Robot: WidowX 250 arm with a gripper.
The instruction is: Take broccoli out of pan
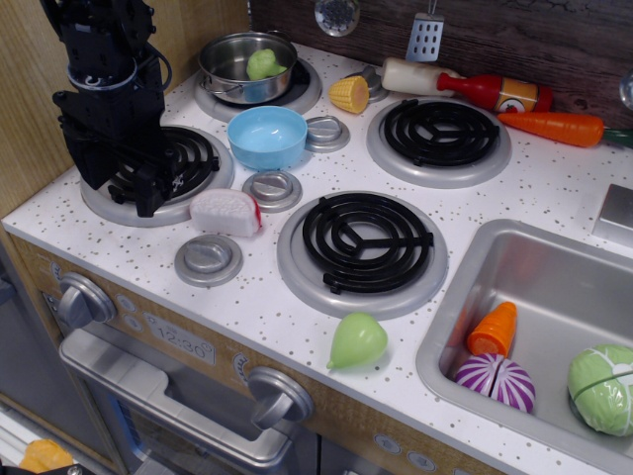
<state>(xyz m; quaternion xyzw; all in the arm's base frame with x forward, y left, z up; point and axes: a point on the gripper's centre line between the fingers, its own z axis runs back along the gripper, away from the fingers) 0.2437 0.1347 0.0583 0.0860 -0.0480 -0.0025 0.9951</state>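
Four burners, 1 gripper (148, 193), 1 pan (245, 65), 1 broccoli (263, 64), 1 blue bowl (267, 137), 1 pear (356, 341), 1 sink (465, 297). Gripper at far left over front-left burner (158, 168), fingers pointing down; spread open. Broccoli sits inside pan on back-left burner, behind and right of gripper, well apart.
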